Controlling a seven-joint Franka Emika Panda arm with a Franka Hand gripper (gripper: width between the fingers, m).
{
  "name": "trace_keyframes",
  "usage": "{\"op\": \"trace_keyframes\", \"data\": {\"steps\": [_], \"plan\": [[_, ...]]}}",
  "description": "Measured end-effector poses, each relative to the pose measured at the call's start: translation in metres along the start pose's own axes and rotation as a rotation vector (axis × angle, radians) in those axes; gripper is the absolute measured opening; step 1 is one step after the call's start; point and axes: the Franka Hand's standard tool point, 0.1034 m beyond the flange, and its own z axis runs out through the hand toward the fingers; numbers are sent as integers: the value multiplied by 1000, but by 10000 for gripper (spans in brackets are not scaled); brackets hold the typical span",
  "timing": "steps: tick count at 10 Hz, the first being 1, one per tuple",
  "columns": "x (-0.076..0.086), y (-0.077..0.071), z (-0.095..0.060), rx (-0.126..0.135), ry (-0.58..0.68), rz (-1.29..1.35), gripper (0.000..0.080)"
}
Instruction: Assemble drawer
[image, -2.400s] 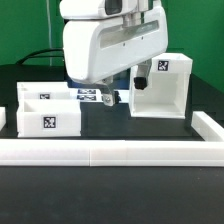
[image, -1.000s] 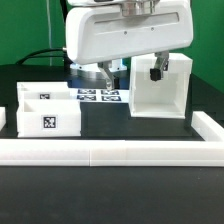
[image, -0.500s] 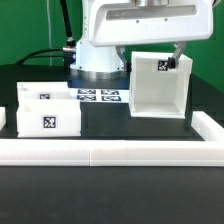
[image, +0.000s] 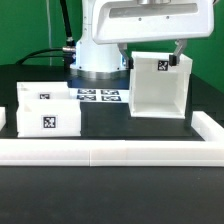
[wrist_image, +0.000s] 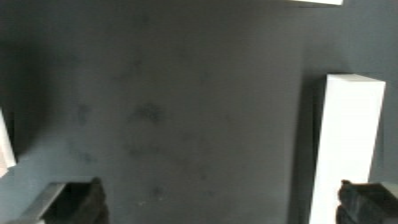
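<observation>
A white open-fronted drawer box (image: 160, 92) stands upright on the dark table at the exterior view's right, a marker tag on its back panel. A white drawer tray (image: 45, 110) with a tag lies at the left. My gripper (image: 153, 58) hangs in front of the top of the box, one finger (image: 179, 57) showing by its left wall and the other just right of the tag. In the wrist view my gripper (wrist_image: 221, 205) is open and empty. Its two dark fingertips (wrist_image: 71, 205) stand far apart over dark table. A white rail lies close to one of them.
The marker board (image: 100, 96) lies flat on the table between the tray and the box. A long white rail (image: 110, 150) runs along the table's front, with a raised end (image: 208, 125) at the right. Green cloth hangs behind.
The arm has risen and moved to the exterior view's right, from the gap between tray and box to in front of the box. Over the last half second it has hardly moved.
</observation>
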Motion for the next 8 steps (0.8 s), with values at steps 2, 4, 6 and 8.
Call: {"op": "trace_keyframes", "data": {"steps": [2, 4, 6, 8], "plan": [[-22, -17, -11, -14, -16, 171, 650], [-46, -31, -21, -28, -45, 223, 650], [-61, -41, -30, -34, -32, 216, 650], [-61, -40, -28, -34, -35, 215, 650]]}}
